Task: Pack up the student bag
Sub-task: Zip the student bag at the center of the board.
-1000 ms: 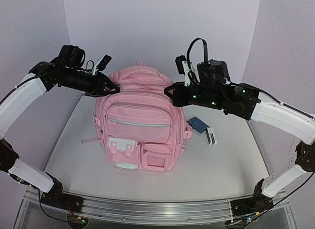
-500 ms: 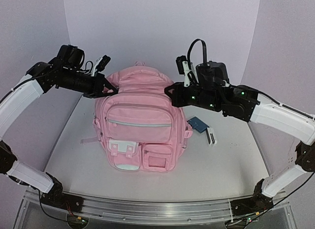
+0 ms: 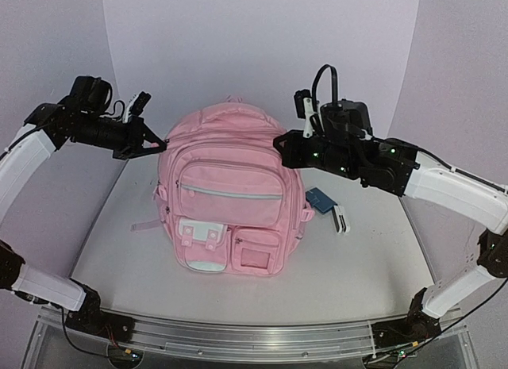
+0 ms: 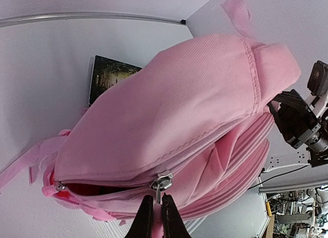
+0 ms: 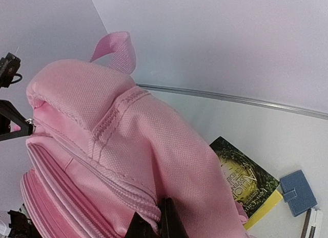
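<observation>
The pink student bag (image 3: 228, 196) stands upright mid-table, front pockets toward the arms. My left gripper (image 3: 161, 142) is at its upper left side, shut on the metal zip pull (image 4: 162, 182) of the main compartment. In the left wrist view my fingertips (image 4: 146, 217) pinch the pull tab. The zip is open to the left of the slider, showing a dark red gap (image 4: 87, 189). My right gripper (image 3: 279, 144) is at the bag's upper right side, shut on a fold of the pink fabric (image 5: 154, 207) by a zip seam. The top handle (image 5: 115, 51) sticks up.
A dark book with a yellow edge (image 5: 243, 174) lies behind the bag and also shows in the left wrist view (image 4: 107, 77). A blue wallet (image 3: 320, 198) and a white stapler-like object (image 3: 341, 220) lie right of the bag. White walls enclose the table.
My left gripper has moved left and outward with the zip pull. The bag's top has risen and rounded out. My right gripper has shifted slightly right, still holding the fabric.
</observation>
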Controlling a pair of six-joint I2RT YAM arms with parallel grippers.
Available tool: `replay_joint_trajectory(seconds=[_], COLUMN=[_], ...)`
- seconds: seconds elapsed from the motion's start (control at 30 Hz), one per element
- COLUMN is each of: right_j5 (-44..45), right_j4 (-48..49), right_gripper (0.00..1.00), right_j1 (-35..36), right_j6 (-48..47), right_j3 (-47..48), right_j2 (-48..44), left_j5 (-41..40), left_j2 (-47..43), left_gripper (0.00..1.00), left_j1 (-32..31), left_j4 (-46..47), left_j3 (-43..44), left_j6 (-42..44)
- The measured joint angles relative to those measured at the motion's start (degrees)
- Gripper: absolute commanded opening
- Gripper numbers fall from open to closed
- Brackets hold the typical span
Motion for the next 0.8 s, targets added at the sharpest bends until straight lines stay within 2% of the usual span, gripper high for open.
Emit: replay_joint_trajectory(seconds=[0.17,0.4,0.8], right_j5=[0.7,2.3,2.3], right_j4=[-0.4,-1.3,-1.3], right_gripper=[0.00,0.00,0.00], right_j1=[-0.7,-1.1,-1.1], right_j6=[0.4,1.2,1.3], right_j3=[-0.1,-0.3,-0.4], right_j2=[-0.2,-0.8,-0.9], left_j5=[-0.4,-3.9,-4.6], left_j2=[-0.8,-4.2,-11.0], left_gripper=[0.00,0.00,0.03], left_j1=[0.4,2.7,4.2], left_j4=[-0.8,0.2,11.6], left_j3=[-2.4,-13.0,-31.3], left_j6=[-0.5,-2.4,-9.9])
